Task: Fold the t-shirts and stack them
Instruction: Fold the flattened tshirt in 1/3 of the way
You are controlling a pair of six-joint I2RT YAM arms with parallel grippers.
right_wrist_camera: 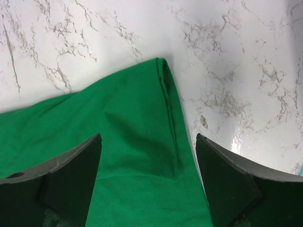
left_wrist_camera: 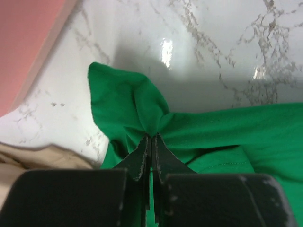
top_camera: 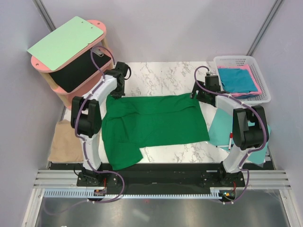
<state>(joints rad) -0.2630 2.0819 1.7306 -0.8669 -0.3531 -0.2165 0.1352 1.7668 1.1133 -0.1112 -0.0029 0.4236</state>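
Observation:
A dark green t-shirt lies spread on the marble table. My left gripper is shut on its far left corner; in the left wrist view the cloth bunches at the closed fingertips. My right gripper is open over the shirt's far right corner, one finger on each side, holding nothing. A teal-blue shirt lies folded on a pink one in the white basket. A tan-beige shirt lies at the table's left edge.
A pink shelf unit with a pale green clipboard on top stands at the far left. A mint-teal board lies under the right arm, with a red-tipped marker on it.

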